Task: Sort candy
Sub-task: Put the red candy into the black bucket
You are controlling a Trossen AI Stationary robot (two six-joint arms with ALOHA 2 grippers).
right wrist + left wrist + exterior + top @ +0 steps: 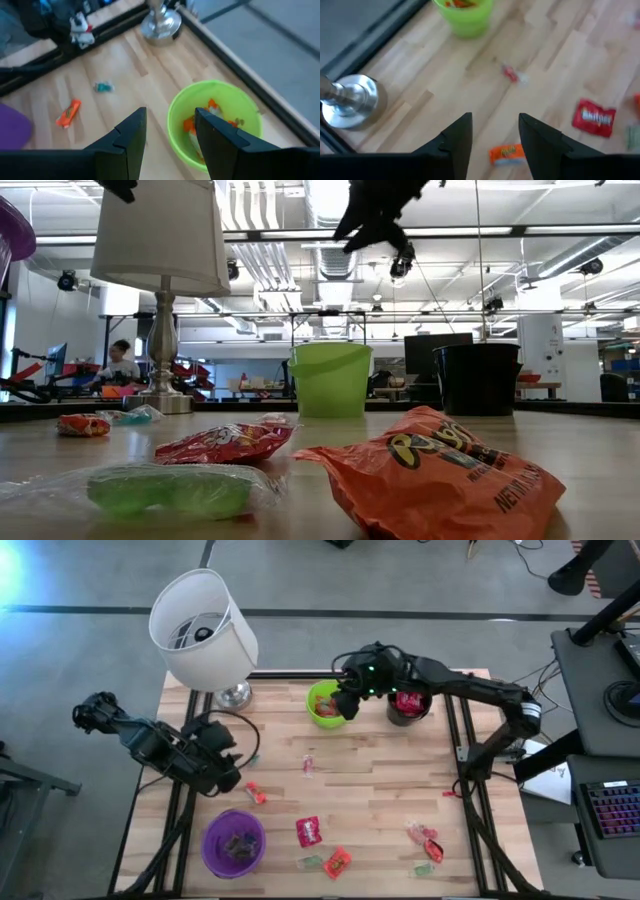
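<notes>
The right gripper (167, 137), fingers parted and empty, is held over the round green cup (216, 122); crinkly candy (308, 831) is scattered on the planked table (380, 790). The left gripper (492, 142) is parted too.

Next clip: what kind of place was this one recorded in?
Probably an open-plan robotics lab or workshop. The low view shows exposed ceiling ducts and a person at a distant workbench; the high view shows a keyboard beside the wooden table.

- red flat packet (308, 831) flat on table, front centre
- orange packet (338, 861) just beside it, nearer front edge
- small orange sweet (255, 793) left of centre
- red wrapped sweets (424, 834) front right
- small pink sweet (309, 765) mid-table
</notes>
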